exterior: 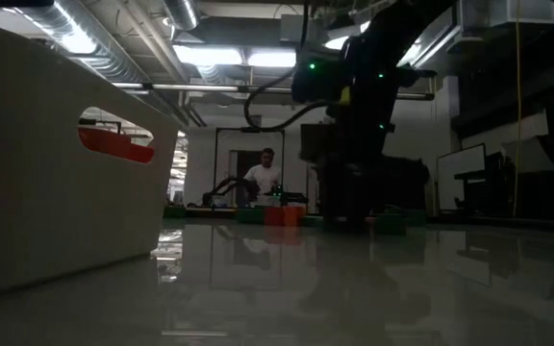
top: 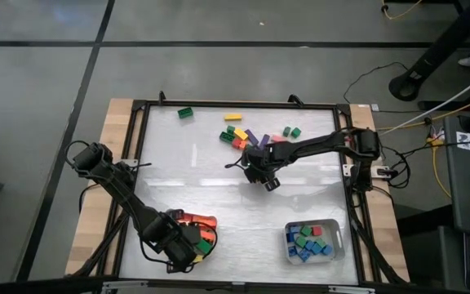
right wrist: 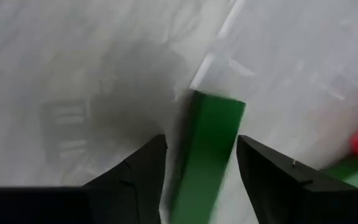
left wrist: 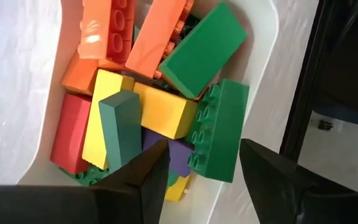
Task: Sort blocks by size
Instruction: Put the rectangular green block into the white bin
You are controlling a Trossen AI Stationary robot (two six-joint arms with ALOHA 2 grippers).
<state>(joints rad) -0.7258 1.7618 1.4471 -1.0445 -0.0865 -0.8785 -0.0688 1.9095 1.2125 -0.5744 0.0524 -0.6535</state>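
From above, we see the right gripper [top: 265, 175] over mid-counter beside the loose blocks [top: 247, 136], the left gripper [top: 184, 245] over the near-left tray [top: 206, 245] of long bricks. At counter level the right arm hides any contact. Our left wrist shows parted, empty fingers [left wrist: 143, 180]. Our right wrist shows a green block [right wrist: 208, 146] between parted fingers, not gripped; we judge that if pinched endwise it could pivot loose in transit.

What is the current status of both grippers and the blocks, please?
Left gripper open over the tray of long blocks. Right gripper part open around green block, mid-table. Loose pile unsorted. Nothing in the way.
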